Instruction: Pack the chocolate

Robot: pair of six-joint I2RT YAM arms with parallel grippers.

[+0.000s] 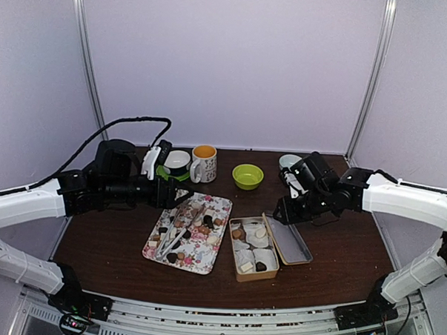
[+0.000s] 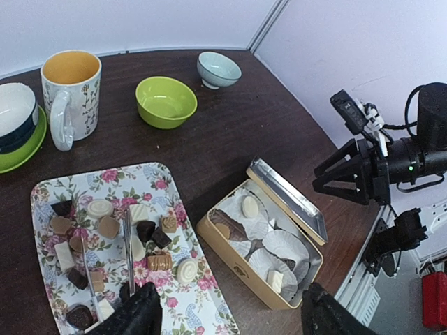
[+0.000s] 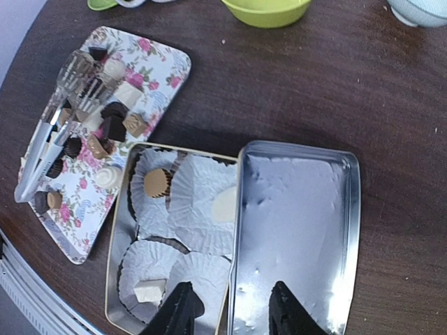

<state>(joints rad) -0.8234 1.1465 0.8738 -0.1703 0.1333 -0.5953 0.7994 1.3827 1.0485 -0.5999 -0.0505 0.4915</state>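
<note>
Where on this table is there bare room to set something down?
The widest bare patch of the dark brown table lies right of the silver tin lid. A smaller patch sits between the lime-green bowl and the open tan tin. Crowded: the flowered tray with chocolate pieces and metal tongs.

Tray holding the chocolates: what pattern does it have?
Floral: pink roses, green leaves on the white tray. Best in left wrist view.
</note>
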